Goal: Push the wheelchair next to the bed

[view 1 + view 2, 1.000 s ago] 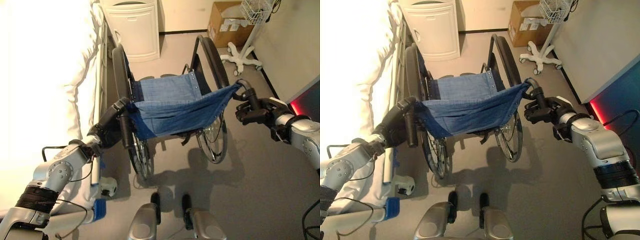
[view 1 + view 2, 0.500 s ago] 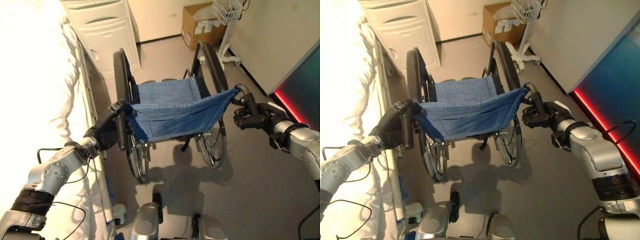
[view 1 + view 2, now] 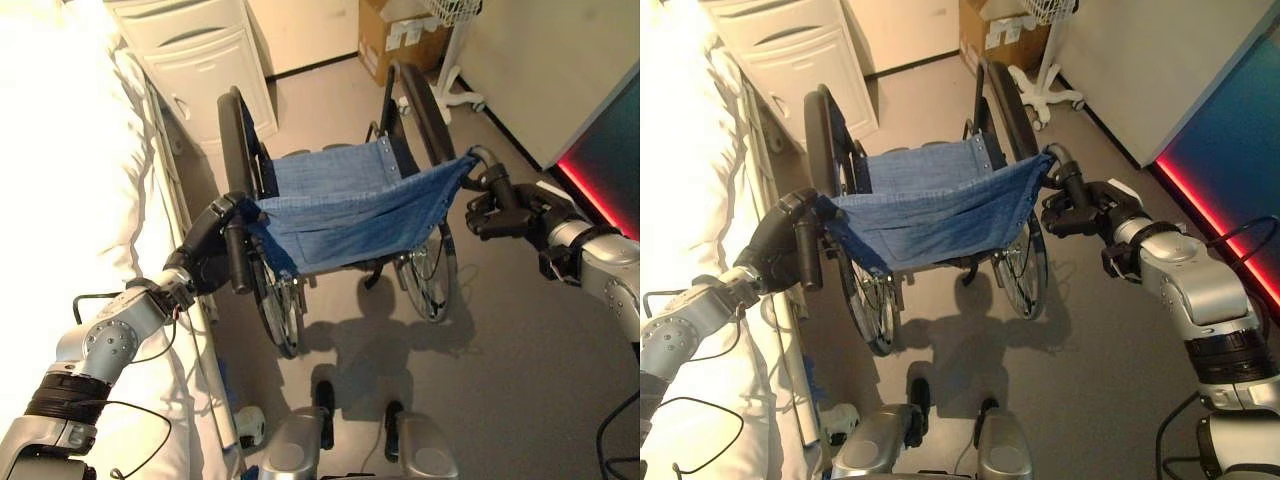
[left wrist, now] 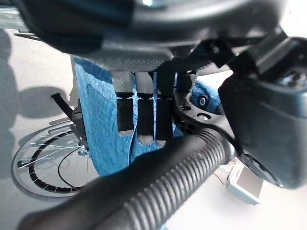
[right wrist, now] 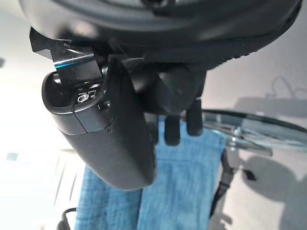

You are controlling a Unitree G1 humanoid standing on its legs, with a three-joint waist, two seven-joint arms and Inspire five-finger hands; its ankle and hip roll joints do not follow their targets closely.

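Observation:
The wheelchair [image 3: 345,205] has a blue denim back and black wheels and stands close beside the white bed [image 3: 70,200], facing away from me. My left hand [image 3: 205,248] is curled on its left push handle [image 4: 158,182], a ribbed black grip that crosses between fingers [image 4: 139,120] and thumb. My right hand [image 3: 500,212] is shut on the right push handle [image 3: 482,160], at the denim's other corner. In the right wrist view the curled fingers [image 5: 172,129] show above the blue cloth [image 5: 177,182].
A white cabinet [image 3: 210,60] stands ahead at the bed's far end. A cardboard box [image 3: 385,30] and a wheeled white stand [image 3: 455,90] sit at the back right. A dark panel with a red strip [image 3: 590,180] lines the right side. Grey floor [image 3: 500,350] lies between.
The whole view has shifted with my steps. The wheelchair stands nearer the white cabinet and runs along the bed's side. Both hands keep their hold on the handles.

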